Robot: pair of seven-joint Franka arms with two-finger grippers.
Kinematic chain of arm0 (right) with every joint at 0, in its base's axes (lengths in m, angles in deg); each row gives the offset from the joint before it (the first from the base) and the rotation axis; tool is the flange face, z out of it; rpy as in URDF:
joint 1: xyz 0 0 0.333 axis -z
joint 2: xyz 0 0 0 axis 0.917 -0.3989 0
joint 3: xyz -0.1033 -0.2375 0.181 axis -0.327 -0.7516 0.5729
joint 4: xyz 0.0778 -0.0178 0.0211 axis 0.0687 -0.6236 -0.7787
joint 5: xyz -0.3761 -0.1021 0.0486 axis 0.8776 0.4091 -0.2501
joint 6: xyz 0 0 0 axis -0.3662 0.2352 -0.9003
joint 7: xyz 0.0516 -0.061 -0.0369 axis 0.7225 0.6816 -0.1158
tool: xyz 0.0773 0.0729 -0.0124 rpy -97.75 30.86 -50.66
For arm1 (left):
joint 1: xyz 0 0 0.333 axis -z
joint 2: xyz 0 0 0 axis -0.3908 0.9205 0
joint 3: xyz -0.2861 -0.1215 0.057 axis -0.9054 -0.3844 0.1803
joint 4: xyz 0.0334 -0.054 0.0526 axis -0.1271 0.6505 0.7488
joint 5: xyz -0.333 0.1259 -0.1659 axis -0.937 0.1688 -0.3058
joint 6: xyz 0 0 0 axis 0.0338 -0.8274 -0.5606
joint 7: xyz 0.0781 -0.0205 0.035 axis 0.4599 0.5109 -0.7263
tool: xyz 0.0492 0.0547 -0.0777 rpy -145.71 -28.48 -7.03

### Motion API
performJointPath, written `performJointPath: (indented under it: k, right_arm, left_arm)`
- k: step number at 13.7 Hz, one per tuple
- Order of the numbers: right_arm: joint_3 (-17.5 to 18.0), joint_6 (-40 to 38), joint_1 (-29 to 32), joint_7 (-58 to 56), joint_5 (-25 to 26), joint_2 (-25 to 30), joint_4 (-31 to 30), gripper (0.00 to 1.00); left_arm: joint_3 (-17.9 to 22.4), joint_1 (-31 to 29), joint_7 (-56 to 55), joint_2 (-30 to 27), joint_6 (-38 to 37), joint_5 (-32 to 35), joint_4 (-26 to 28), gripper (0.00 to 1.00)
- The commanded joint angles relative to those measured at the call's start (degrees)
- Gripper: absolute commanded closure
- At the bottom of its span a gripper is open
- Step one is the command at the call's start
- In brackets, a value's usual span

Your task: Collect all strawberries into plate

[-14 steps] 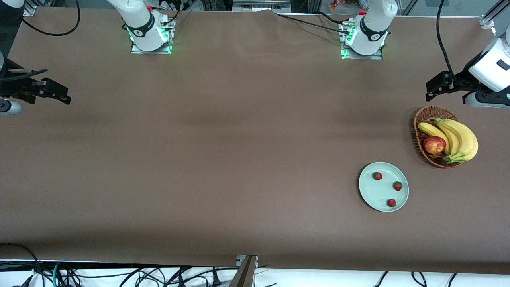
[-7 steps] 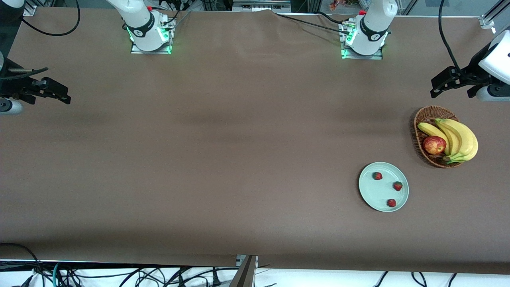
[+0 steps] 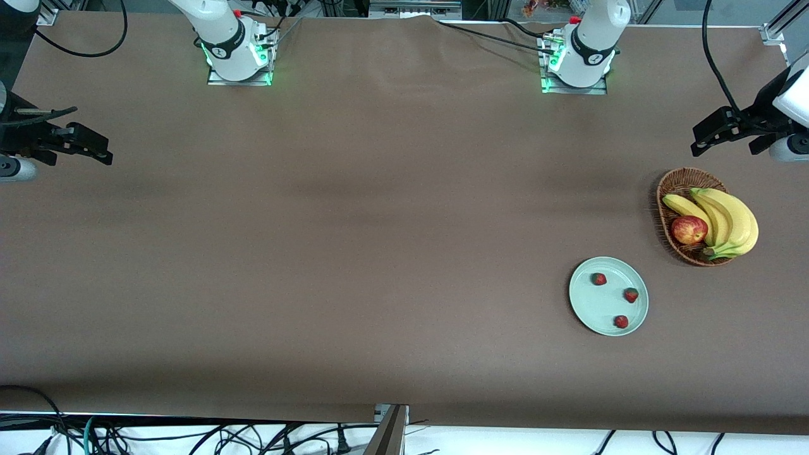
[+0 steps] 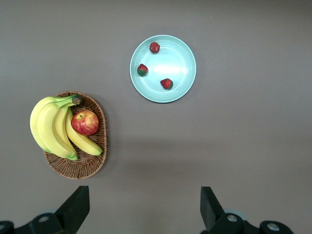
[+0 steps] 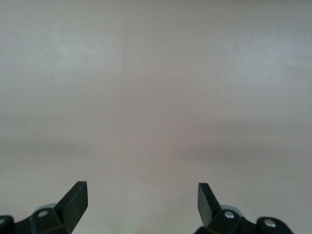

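The pale mint-green plate [image 3: 600, 309] lies on the brown table toward the left arm's end; it also shows in the left wrist view [image 4: 180, 53]. Three strawberries lie on it: one [image 3: 598, 279], one [image 3: 631, 295] and one [image 3: 621, 321]; the left wrist view shows them too [image 4: 154, 47], [image 4: 142, 69], [image 4: 166, 84]. My left gripper [image 3: 701, 139] is open and empty, high over the table's edge by the basket; its fingers [image 4: 78, 204] frame bare cloth. My right gripper [image 3: 98, 151] is open and empty, waiting over the right arm's end of the table [image 5: 141, 200].
A brown wicker basket [image 3: 673, 183] with bananas [image 3: 727, 218] and a red-yellow apple [image 3: 689, 229] stands beside the plate, farther from the front camera. It also shows in the left wrist view [image 4: 95, 161]. Both arm bases stand along the table's back edge.
My left gripper has drawn back from over the basket toward the table's end and edge. The plate, strawberries and right arm have not moved.
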Motion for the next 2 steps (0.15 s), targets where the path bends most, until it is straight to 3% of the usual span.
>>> performJointPath:
  k: [1, 2]
  right_arm:
    - [0.46, -0.51, 0.33, -0.8, 0.56, -0.26, 1.02, 0.0]
    - [0.46, -0.51, 0.33, -0.8, 0.56, -0.26, 1.02, 0.0]
  left_arm:
    - [-0.01, -0.81, 0.13, -0.62, -0.44, -1.65, -0.3, 0.0]
    - [-0.01, -1.16, 0.4, -0.53, -0.09, -1.65, -0.39, 0.0]
